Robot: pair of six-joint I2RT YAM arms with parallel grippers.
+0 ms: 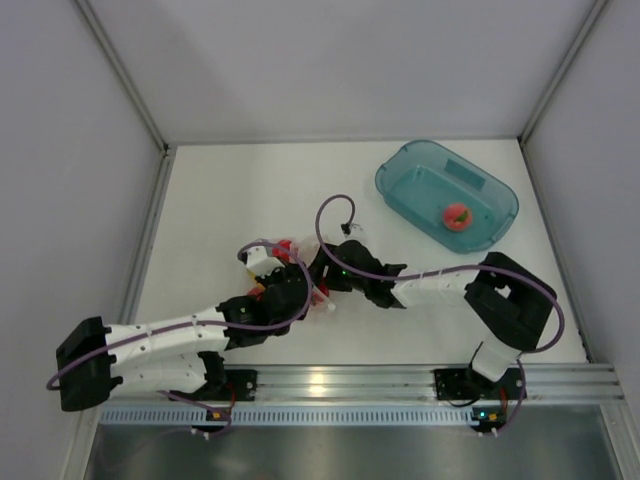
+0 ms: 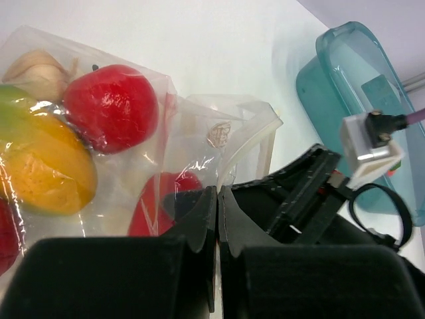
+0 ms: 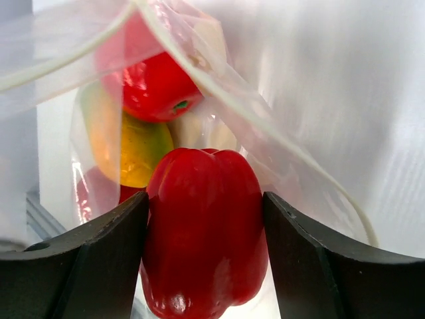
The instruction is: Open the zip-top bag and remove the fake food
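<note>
The zip-top bag (image 1: 284,256) lies mid-table, its mouth open towards my right arm. My left gripper (image 2: 218,199) is shut on the bag's clear film (image 2: 192,133) near the mouth. My right gripper (image 3: 206,199) reaches into the mouth and is shut on a glossy red pepper (image 3: 202,239), one black finger (image 3: 99,259) on each side. Deeper in the bag lie a red round fruit (image 3: 156,83) and a yellow-green fruit (image 3: 129,149). The left wrist view also shows a pale garlic bulb (image 2: 36,70) in the bag. From above, both grippers (image 1: 312,278) meet at the bag.
A teal translucent tub (image 1: 490,190) stands at the back right and holds one pinkish peach (image 1: 457,216). The tub's rim (image 2: 345,86) shows in the left wrist view, behind my right arm's wrist (image 2: 299,193). White walls enclose the table.
</note>
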